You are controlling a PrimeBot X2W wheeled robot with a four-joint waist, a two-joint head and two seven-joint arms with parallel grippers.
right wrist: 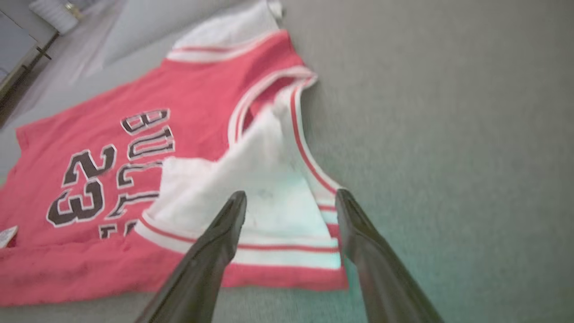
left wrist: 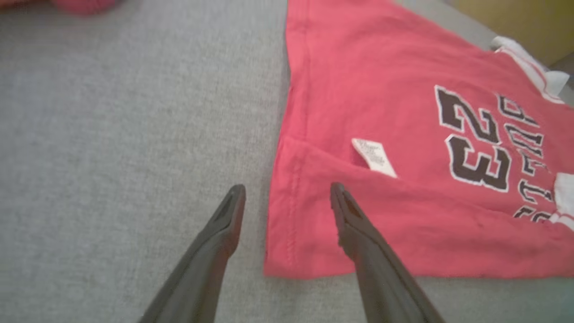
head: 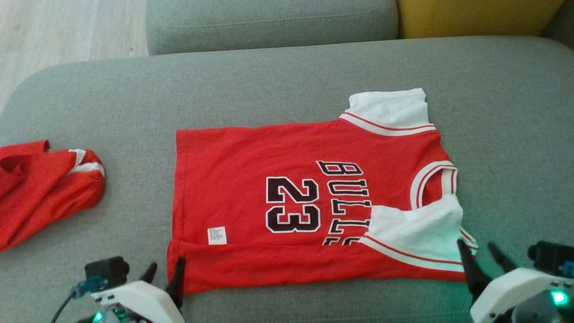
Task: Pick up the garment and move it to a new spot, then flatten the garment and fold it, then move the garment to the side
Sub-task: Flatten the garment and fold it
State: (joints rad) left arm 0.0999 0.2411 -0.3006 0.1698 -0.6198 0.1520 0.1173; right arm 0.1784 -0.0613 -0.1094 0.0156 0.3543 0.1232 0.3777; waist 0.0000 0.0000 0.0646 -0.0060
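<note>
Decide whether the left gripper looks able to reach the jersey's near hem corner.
Probably yes: the open left gripper straddles the hem corner of the red Bulls jersey; nothing lies between them.

On the red garment (head: 251, 179) the number 23 (head: 292, 205) stands in large black figures with white edges. Next to it, on the side toward the right tool (head: 475, 246), is the word BULLS (head: 345, 197) in the same style, its last letters partly covered by a folded white sleeve (head: 417, 226). A small white label (head: 217, 235) lies on the cloth just beyond the left tool (head: 167, 264), but its fine print is too small to read.
</note>
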